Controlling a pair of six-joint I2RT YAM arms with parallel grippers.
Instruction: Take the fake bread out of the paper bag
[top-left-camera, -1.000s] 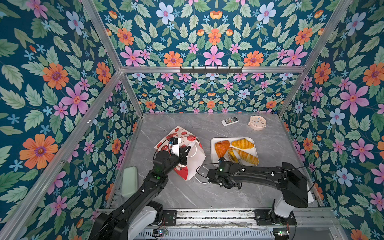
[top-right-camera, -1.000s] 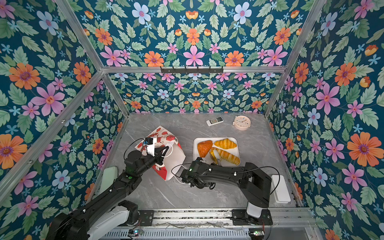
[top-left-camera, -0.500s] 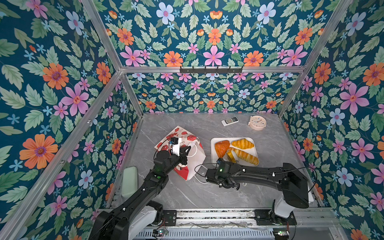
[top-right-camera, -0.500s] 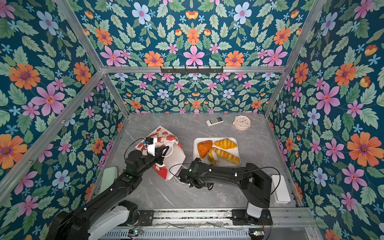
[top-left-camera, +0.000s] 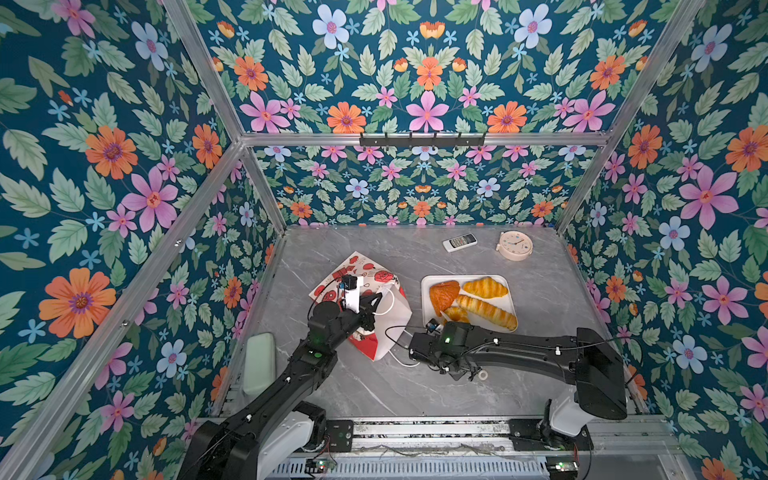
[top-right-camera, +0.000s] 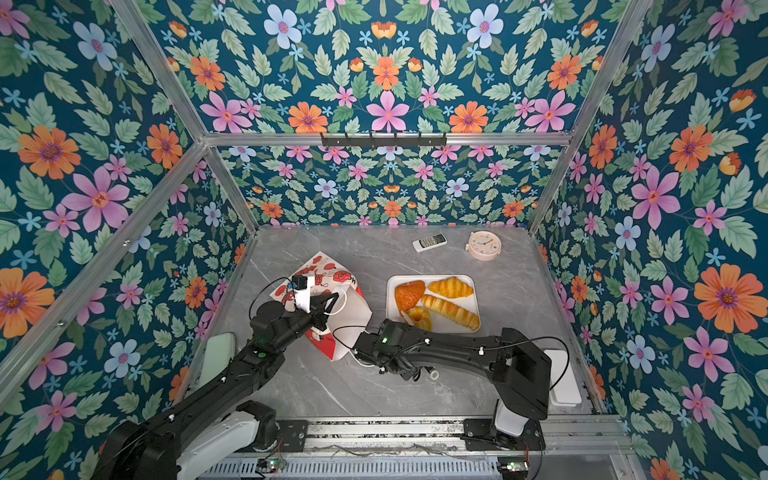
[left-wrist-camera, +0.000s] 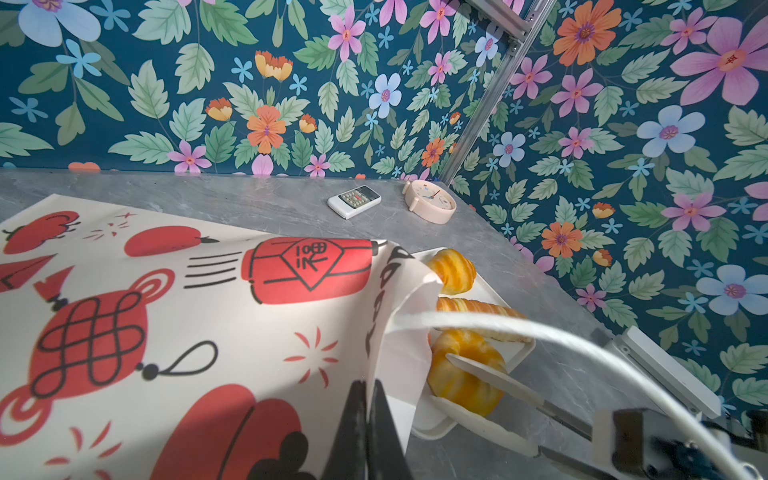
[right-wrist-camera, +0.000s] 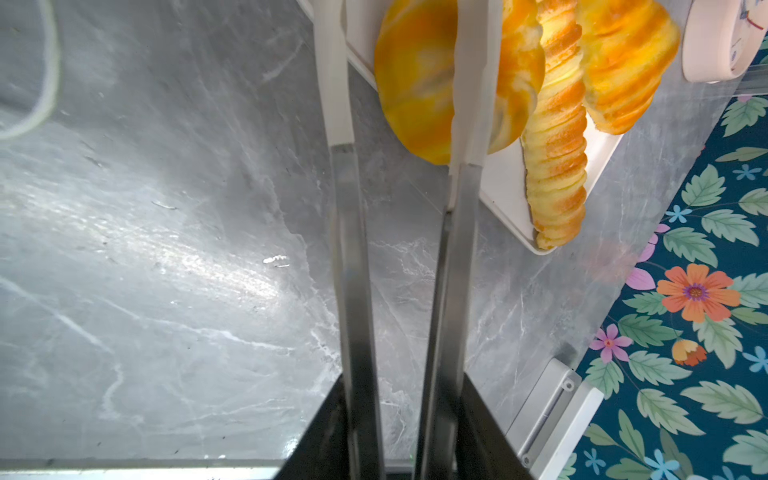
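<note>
Black jointed arms (top-left-camera: 291, 374), white base housings (top-left-camera: 286, 432) (green lights (top-left-camera: 316, 354)).

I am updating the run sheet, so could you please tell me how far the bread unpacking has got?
Done: four pieces of fake bread lie on the white tray. In hand: the left gripper pinches the rim of the paper bag; the right gripper holds tongs whose tips straddle the ring bun there. Left: anything inside the bag, which no view shows.

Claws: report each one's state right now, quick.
Left claw: shut on the paper bag at its edge.
Right claw: part open, holding the tongs, tips at a bread ring on the tray.
</note>
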